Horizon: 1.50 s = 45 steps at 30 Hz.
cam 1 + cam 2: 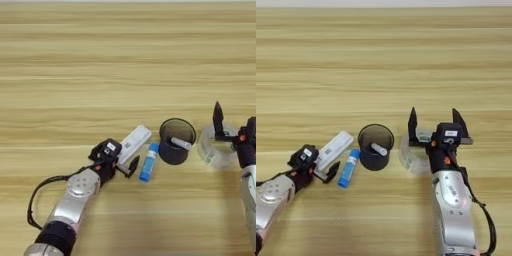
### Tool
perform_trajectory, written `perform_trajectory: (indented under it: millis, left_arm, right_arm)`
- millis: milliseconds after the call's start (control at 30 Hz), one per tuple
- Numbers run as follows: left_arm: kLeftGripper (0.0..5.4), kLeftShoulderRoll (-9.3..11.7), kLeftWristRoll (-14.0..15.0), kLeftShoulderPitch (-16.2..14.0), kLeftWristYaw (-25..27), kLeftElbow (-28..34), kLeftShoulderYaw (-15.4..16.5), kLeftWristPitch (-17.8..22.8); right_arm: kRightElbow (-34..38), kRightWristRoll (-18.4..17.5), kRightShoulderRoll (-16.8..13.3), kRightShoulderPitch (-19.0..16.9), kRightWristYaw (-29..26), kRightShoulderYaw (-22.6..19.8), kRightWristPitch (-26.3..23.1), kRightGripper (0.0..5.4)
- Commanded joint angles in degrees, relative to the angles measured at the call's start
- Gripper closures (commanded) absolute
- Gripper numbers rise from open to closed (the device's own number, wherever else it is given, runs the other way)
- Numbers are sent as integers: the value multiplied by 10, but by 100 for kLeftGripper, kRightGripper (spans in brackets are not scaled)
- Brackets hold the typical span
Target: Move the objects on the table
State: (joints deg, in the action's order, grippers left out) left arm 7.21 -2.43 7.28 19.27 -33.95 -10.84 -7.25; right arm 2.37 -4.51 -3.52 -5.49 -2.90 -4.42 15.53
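A flat white stick-like device point(134, 142) lies slanted on the table point(125, 60), with a small blue tube point(148, 162) just right of it. My left gripper point(125, 161) sits at the device's near end, touching it. A black mesh cup point(376, 146) stands upright to the right of the tube, with a small white cylinder point(379, 149) inside. The clear tape roll point(407, 152) lies right of the cup, partly hidden by my right gripper point(436, 125). That gripper is open, its jaws spread wide over the roll.
All the things sit in one row near the front of the table. A black cable point(35, 200) loops beside my left forearm. Broad bare wood stretches behind the row to the far edge.
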Motion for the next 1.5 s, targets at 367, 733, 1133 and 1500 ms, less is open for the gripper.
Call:
perform_trajectory:
  millis: [367,733,1133,1500]
  left_arm:
    - [170,1,-15,-10,-7,-24,-5,6]
    - [254,-9,-19,-15,-34,-6,1,1]
    - [254,-18,-12,-40,-130,64,58,67]
    - [254,-26,-14,-72,-211,129,104,140]
  right_arm:
    - [2,1,2,3,2,-2,-6,0]
    - [1,1,1,4,1,-2,-5,0]
    - [0,2,0,6,2,-3,-6,0]
    - [-2,2,-2,7,1,-5,-7,0]
